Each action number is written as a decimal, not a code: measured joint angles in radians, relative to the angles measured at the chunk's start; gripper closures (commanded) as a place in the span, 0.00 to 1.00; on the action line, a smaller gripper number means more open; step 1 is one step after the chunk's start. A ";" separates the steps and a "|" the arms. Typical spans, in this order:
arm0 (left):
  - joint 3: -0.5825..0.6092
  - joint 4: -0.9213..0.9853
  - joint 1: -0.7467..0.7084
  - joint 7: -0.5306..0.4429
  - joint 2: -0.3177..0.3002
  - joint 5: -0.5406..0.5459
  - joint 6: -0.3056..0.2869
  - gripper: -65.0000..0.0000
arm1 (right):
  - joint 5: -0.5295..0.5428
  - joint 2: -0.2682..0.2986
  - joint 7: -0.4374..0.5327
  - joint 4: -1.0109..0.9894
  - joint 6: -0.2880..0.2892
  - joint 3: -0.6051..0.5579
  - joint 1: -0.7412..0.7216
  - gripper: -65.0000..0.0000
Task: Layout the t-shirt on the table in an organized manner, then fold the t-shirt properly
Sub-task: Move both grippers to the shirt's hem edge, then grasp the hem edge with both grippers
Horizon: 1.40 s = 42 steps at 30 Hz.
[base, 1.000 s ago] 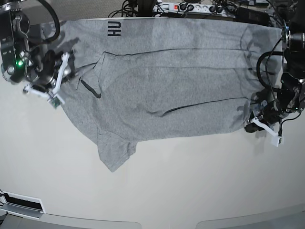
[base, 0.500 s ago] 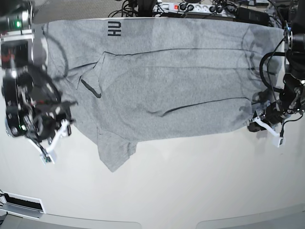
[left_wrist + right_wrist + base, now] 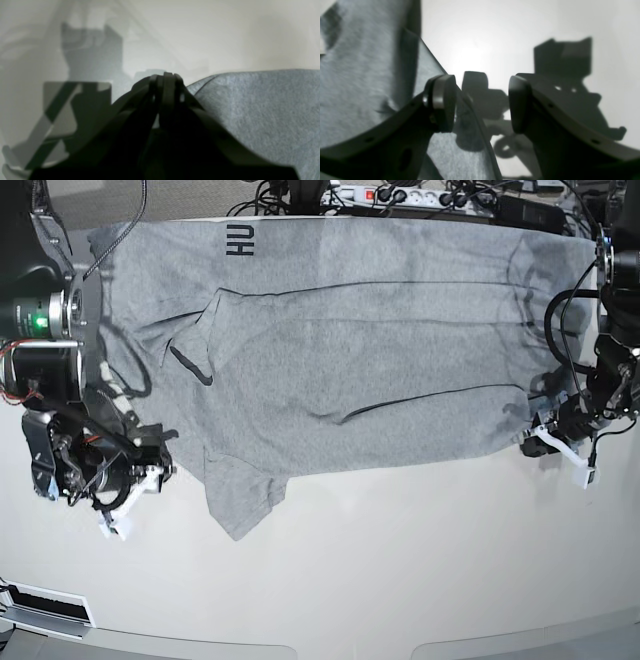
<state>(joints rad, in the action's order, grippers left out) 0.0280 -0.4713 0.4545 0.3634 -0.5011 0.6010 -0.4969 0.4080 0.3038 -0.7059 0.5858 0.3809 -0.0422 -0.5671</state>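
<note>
White and glossy, the table [image 3: 400, 560] is filling most of your base view, with a power strip [image 3: 385, 194] and cables [image 3: 470, 198] lying along its far edge. You are looking at the t-shirt [image 3: 350, 360] spread wide across the far half, black lettering [image 3: 240, 242] showing near one far corner and a sleeve [image 3: 240, 500] jutting toward the near side.

Your left gripper [image 3: 166, 77] is sitting with its jaws pressed together, tips meeting at a point. The grey cloth is lying just to its right and running up against the fingers; whether any fabric is pinched between them you cannot tell from the wrist view. In the base view this gripper [image 3: 548, 442] is sitting at the shirt's corner edge.

Your right gripper [image 3: 482, 102] is standing spread, bare table showing in the gap between its pads [image 3: 443, 100]. The shirt's edge is lying just to its left, passing under the left finger. In the base view it [image 3: 125, 485] is hovering low beside the shirt's side, near the sleeve.
</note>
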 measured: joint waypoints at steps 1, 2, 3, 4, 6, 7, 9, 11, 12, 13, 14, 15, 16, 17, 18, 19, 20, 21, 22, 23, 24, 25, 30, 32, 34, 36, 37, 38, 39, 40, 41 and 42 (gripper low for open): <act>0.000 0.000 0.000 0.000 0.000 0.000 0.000 1.00 | 0.000 0.000 0.001 0.000 0.001 0.000 0.008 0.46; 0.000 0.000 0.000 0.000 0.000 0.000 0.000 1.00 | 0.002 0.000 0.016 0.000 0.006 0.000 0.019 0.46; 0.000 0.000 0.000 -0.001 0.000 0.000 0.000 1.00 | 0.004 0.000 0.039 0.000 0.005 0.000 0.027 0.46; 0.000 0.000 0.000 0.000 0.000 0.000 0.000 1.00 | 0.003 0.000 0.053 0.000 0.008 0.000 0.033 0.46; 0.000 0.000 0.000 0.000 0.000 0.000 0.000 1.00 | 0.000 0.000 0.073 0.001 0.009 0.001 0.044 0.46; 0.000 0.000 0.000 0.000 0.000 0.000 0.000 1.00 | -0.002 0.000 0.080 0.002 0.011 0.001 0.050 0.46; 0.000 0.000 0.000 0.000 0.000 0.000 0.000 1.00 | -0.008 0.000 0.097 0.003 0.012 0.001 0.062 0.46; 0.000 0.000 0.000 0.000 0.000 0.000 0.000 1.00 | -0.009 -0.003 0.096 0.003 0.029 0.001 0.063 0.46; 0.000 0.000 0.000 0.000 0.000 0.000 0.000 1.00 | -0.008 -0.003 0.093 0.003 0.053 0.001 0.063 0.46; 0.000 0.000 0.000 0.000 0.000 0.000 0.000 1.00 | -0.008 -0.003 0.093 0.003 0.077 0.001 0.065 0.46; 0.000 0.000 0.000 0.000 0.000 0.000 0.000 1.00 | 0.011 -0.003 0.093 0.003 0.099 0.001 0.066 0.46; 0.000 0.000 0.000 0.000 0.000 0.000 0.000 1.00 | 0.026 -0.003 0.083 0.003 0.122 0.001 0.068 0.46; 0.000 0.000 0.000 0.000 0.000 0.000 0.000 1.00 | 0.043 -0.003 0.073 0.003 0.143 0.001 0.067 0.46; 0.000 0.000 0.000 0.000 0.000 0.000 0.000 1.00 | 0.061 -0.003 0.062 0.003 0.162 0.001 0.065 0.46; 0.000 0.000 0.000 0.000 0.000 0.001 0.000 1.00 | 0.069 -0.003 0.057 0.003 0.178 0.001 0.062 0.46; 0.000 0.000 0.000 0.000 0.000 0.001 0.000 1.00 | 0.069 -0.003 0.050 0.003 0.188 0.001 0.061 0.46; 0.000 0.000 0.000 0.000 0.000 0.001 0.000 1.00 | 0.068 -0.003 0.050 0.003 0.197 0.001 0.060 0.46; 0.000 0.000 0.000 0.000 0.000 0.000 0.000 1.00 | 0.069 -0.005 0.048 0.003 0.200 0.001 0.060 0.46; 0.000 0.000 0.000 0.000 0.000 0.000 0.000 1.00 | 0.069 -0.005 0.048 0.003 0.204 0.001 0.060 0.46; 0.000 0.000 0.000 0.000 0.000 0.001 0.000 1.00 | 0.070 -0.005 0.048 0.003 0.209 0.001 0.060 0.46; 0.000 0.000 0.000 0.000 0.000 0.000 0.000 1.00 | 0.080 -0.005 0.047 0.003 0.222 0.001 0.060 0.46; 0.000 0.000 0.000 0.000 0.000 0.000 0.000 1.00 | 0.101 -0.005 0.042 0.003 0.237 0.001 0.062 0.46; 0.000 0.000 0.000 0.000 0.000 0.001 0.000 1.00 | 0.135 -0.015 0.038 0.003 0.267 0.001 0.068 0.46; 0.000 0.000 0.000 0.000 0.000 0.001 0.000 1.00 | 0.135 -0.024 0.040 0.003 0.263 0.001 0.068 0.46; 0.000 0.000 0.000 0.000 0.000 0.000 0.000 1.00 | 0.130 -0.030 0.061 0.003 0.259 0.001 0.068 0.53; 0.000 0.000 0.000 0.000 0.000 0.001 0.000 1.00 | 0.124 -0.032 0.078 0.003 0.256 0.001 0.069 0.73; 0.000 0.000 0.000 0.000 0.000 0.001 0.000 1.00 | 0.124 -0.033 0.079 0.002 0.270 0.001 0.071 0.87; 0.000 0.000 0.000 0.000 0.000 0.000 0.000 1.00 | 0.124 -0.033 0.094 0.002 0.296 0.001 0.072 1.00; 0.000 0.000 0.000 0.000 0.000 0.000 0.000 1.00 | 0.124 -0.032 0.097 0.001 0.308 0.001 0.073 1.00; 0.000 0.000 0.000 0.000 0.000 0.000 0.000 1.00 | 0.123 -0.032 0.097 0.001 0.308 0.001 0.073 1.00; 0.000 0.000 0.000 0.000 0.000 0.001 0.000 1.00 | 0.123 -0.033 0.102 0.001 0.308 0.001 0.073 1.00; 0.000 0.000 0.000 0.000 0.000 0.000 0.000 1.00 | 0.115 -0.033 0.116 0.001 0.308 0.001 0.072 1.00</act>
<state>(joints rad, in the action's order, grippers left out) 0.0280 -0.4713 0.4545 0.3637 -0.5011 0.6014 -0.4973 0.5232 0.2710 -0.5896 0.5865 0.6888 -0.0414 -0.4946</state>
